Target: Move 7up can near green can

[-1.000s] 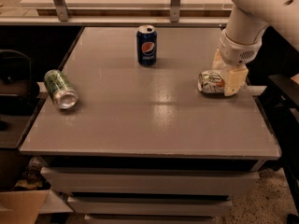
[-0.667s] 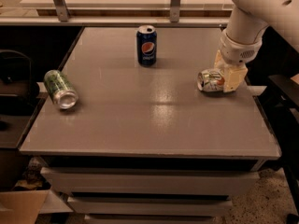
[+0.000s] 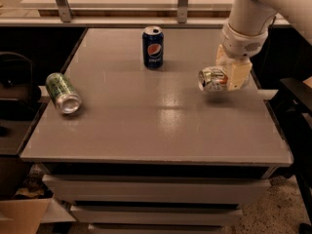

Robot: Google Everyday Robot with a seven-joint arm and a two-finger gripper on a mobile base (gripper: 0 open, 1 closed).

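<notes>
Three cans are sharing the grey tabletop (image 3: 146,130). The gripper (image 3: 223,79) is hovering well to the right of the green can (image 3: 62,92), and its fingers (image 3: 239,74) are clamping the 7up can (image 3: 209,78). That can is lying sideways in the grasp and seems to be hanging just above the surface. Its long axis is running left to right, with one silver end pointing back toward the green can. The green can is resting on its side near the left edge. A Pepsi can (image 3: 153,47) is standing upright behind and to the right of the green can, off the direct path. The white arm (image 3: 248,18) is reaching down from above, wrist nearly vertical.
</notes>
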